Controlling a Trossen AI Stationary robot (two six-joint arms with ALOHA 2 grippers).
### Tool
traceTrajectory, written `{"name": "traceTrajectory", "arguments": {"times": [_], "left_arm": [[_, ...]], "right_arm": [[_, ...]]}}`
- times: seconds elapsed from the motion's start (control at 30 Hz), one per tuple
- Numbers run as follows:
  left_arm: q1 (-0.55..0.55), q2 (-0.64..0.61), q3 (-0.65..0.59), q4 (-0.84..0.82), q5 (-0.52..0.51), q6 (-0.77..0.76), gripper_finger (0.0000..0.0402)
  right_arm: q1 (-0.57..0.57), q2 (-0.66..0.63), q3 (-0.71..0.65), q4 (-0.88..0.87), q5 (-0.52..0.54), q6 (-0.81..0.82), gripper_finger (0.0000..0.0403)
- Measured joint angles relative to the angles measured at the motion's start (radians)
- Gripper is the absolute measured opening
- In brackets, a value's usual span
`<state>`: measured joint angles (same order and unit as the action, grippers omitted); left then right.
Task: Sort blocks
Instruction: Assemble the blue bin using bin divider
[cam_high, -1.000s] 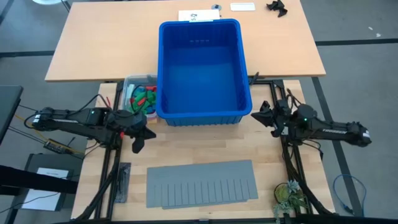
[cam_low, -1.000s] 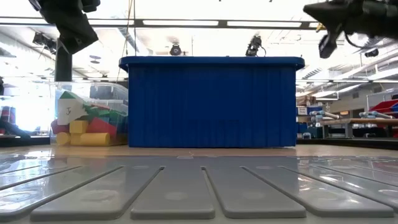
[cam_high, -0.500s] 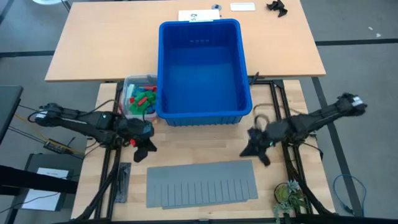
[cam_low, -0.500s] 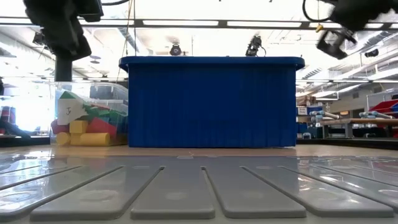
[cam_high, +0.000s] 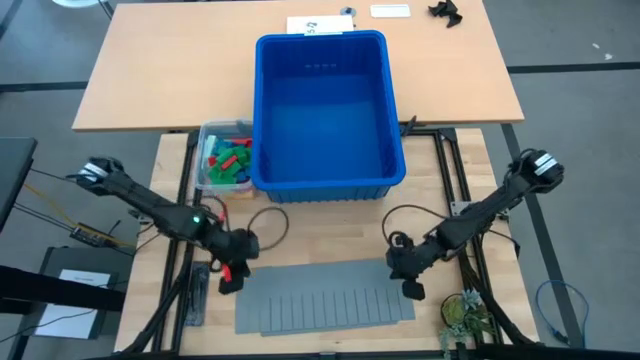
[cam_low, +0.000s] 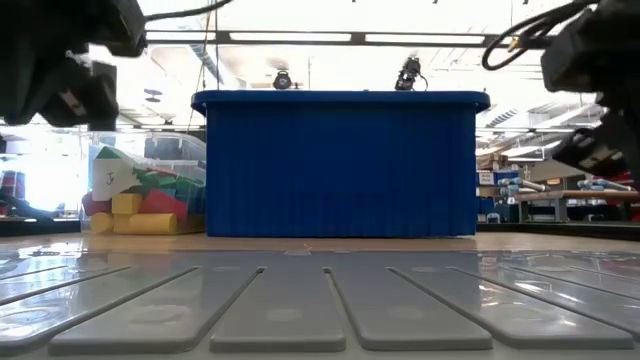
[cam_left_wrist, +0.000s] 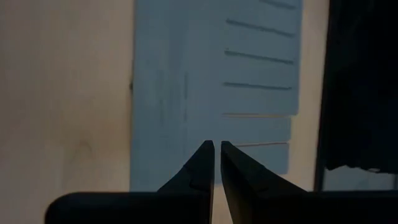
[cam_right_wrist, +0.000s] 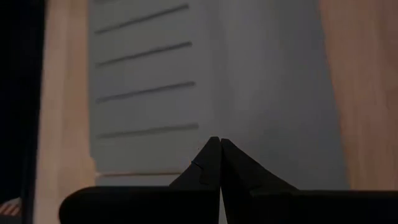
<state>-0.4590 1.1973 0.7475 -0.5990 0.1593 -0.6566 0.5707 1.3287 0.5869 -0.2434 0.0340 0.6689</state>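
At the near part of the desk, a grey slotted mat lying flat, with 1 hand at each of its ends. Left hand low over the mat's left end, fingers nearly together with only a thin gap, holding nothing. Right hand low at the mat's right end, fingers pressed fully together, also holding nothing. Behind the mat, at the far edge of the desk, a large blue bin, with no block visible inside. Touching the bin's left wall, a small clear tub filled with the blocks: red, green and blue from above, yellow ones also visible at the bottom in the low view. Beyond the bin, a second wooden table with some white papers at its far edge.
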Motion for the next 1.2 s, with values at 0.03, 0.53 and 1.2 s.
{"name": "traceTrajectory", "arguments": {"times": [0.03,0.53,1.2], "left_arm": [[-0.005,0.026,0.0,0.011,0.0,0.01,0.0037],[-0.015,0.337,0.0,0.118,-0.002,0.155,0.0037],[0.118,0.288,0.016,0.068,-0.191,0.106,0.0037]], "right_arm": [[0.0,0.009,0.0,0.0,0.0,0.007,0.0],[-0.001,0.028,0.001,-0.105,0.0,0.064,0.0],[-0.096,0.015,0.002,-0.278,0.064,0.061,0.0]]}}
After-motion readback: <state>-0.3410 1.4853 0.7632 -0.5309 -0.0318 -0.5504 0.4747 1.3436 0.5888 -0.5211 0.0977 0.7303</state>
